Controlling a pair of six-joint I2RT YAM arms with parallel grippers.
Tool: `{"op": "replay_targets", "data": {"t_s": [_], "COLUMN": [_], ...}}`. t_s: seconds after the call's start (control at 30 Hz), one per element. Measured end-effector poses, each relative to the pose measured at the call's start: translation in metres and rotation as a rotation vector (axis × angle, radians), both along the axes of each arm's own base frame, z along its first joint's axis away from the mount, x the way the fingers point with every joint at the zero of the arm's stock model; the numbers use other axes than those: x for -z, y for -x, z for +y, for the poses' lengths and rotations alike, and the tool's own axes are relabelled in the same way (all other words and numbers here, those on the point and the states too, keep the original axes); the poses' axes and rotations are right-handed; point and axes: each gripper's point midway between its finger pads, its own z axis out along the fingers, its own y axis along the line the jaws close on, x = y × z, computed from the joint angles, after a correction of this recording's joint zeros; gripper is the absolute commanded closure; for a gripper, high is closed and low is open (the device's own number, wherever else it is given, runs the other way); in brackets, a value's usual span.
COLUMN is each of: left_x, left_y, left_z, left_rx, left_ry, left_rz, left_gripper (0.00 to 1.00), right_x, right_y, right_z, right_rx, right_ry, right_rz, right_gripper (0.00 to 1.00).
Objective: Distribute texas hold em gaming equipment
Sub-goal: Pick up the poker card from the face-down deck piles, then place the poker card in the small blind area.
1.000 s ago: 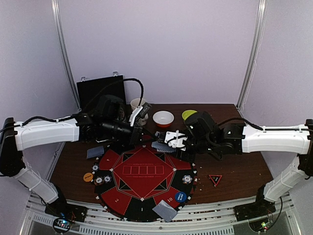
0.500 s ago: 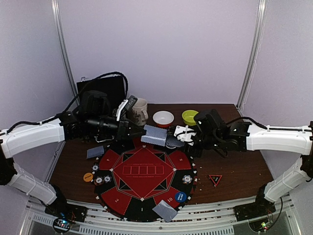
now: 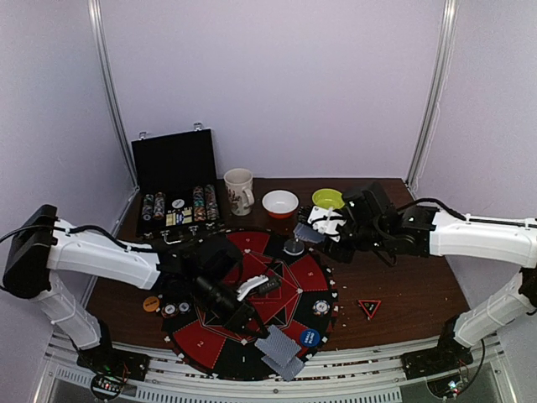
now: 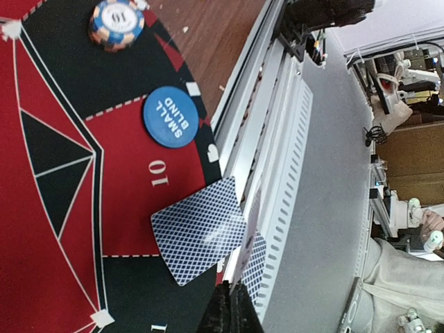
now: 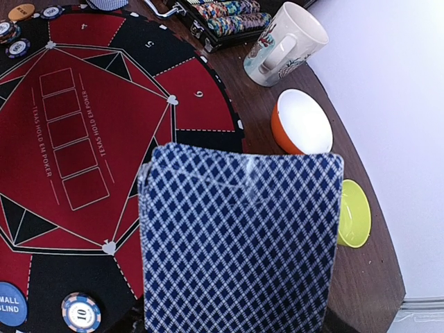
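We are looking at soft, even overhead light: the pale walls are glowing lilac and the arms are casting only faint shadows on the dark worktop (image 3: 403,290). At the left wrist, the left hand (image 4: 232,305) and its pinched card (image 4: 253,250) are blurring, and the room beyond is washing out. At the right wrist, the stack of playing cards (image 5: 239,243) is looming slightly soft, glare is streaking its top, and the bowl (image 5: 302,121) is bleaching white.

The left arm (image 3: 109,256) lies across the mat's (image 3: 312,270) left half; the right arm (image 3: 470,235) reaches over its far right edge. Chip case (image 3: 176,193), mug (image 3: 238,191), orange-and-white bowl (image 3: 279,202) and green bowl (image 3: 327,198) line the far side. Bare worktop (image 3: 403,285) lies near right, around the triangle marker (image 3: 369,307).
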Motion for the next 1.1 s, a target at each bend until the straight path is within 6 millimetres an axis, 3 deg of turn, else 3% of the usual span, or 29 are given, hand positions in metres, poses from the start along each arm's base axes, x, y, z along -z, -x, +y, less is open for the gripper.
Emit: {"op": "replay_targets", "data": {"t_s": [0.13,0.27,0.53,0.97,1.1], "left_x": [0.031,0.049,0.038,0.041,0.05], "left_y": [0.006,0.016,0.018,0.019,0.017], "left_z": [-0.007,-0.012,-0.03,-0.032,-0.029], "left_rx": [0.018,0.044,0.062,0.059,0.046], "left_ry": [-0.047,-0.07,0.015,0.01,-0.017], "left_rz": [0.08,0.135,0.178,0.219,0.224], "left_gripper": [1.0,1.0,1.0,1.0,0.88], "right_x": [-0.004,-0.011,-0.007,-0.005,-0.005], "right_y": [0.002,0.004,0.006,0.006,0.006], "right_z": [-0.002,-0.004,-0.007,-0.008,-0.008], "right_rx": [0.005,0.007,0.006,0.006,0.006], "right_ry": [-0.01,-0.026,-0.018,-0.013,-0.012], "right_rz": [0.001,-0.009,-0.003,0.001,0.001], "right_gripper": [0.44,0.44,0.44,0.44,0.44]}}
